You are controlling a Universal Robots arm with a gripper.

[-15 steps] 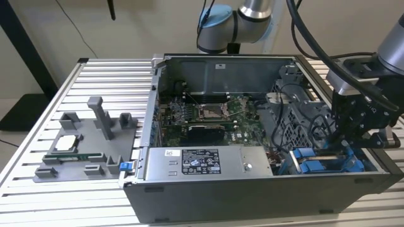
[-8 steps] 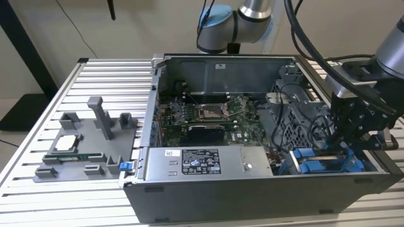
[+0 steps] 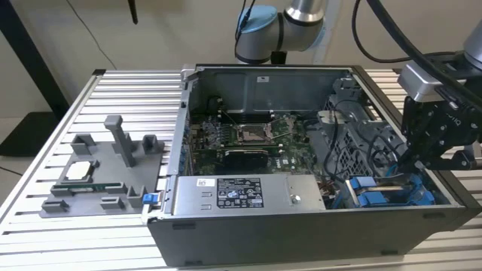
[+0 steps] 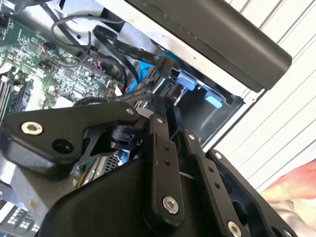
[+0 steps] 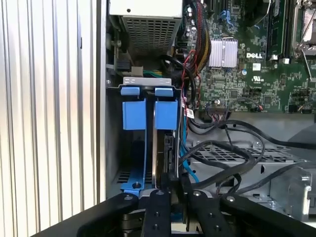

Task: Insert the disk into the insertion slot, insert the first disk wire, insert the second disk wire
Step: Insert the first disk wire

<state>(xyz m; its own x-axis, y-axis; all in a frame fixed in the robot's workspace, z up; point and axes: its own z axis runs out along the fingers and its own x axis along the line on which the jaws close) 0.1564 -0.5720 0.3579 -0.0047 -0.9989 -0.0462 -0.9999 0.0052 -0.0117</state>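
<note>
**End effector at the near edge of the slotted disk**

Nearest in the first wrist view, the end effector [image 5: 170,183] sits at the near edge of the disk [image 5: 165,150]. It is clenched. The disk stands edge-on in its slot of the drive bay. Its blue carrier tab [image 5: 166,113] is level with that of a second blue carrier [image 5: 134,114] just beside it. A blue cable [image 5: 186,159] and black cables [image 5: 232,148] run along the disk's other side. Beyond lie the power-supply box [image 5: 148,29] and the motherboard [image 5: 247,74]. In the exterior view the arm reaches into the open computer case [image 3: 301,237] at the exterior view's right. The case rests on a slatted bench [image 3: 135,90], with a grey fixture plate [image 3: 101,155] at the exterior view's left.
</note>
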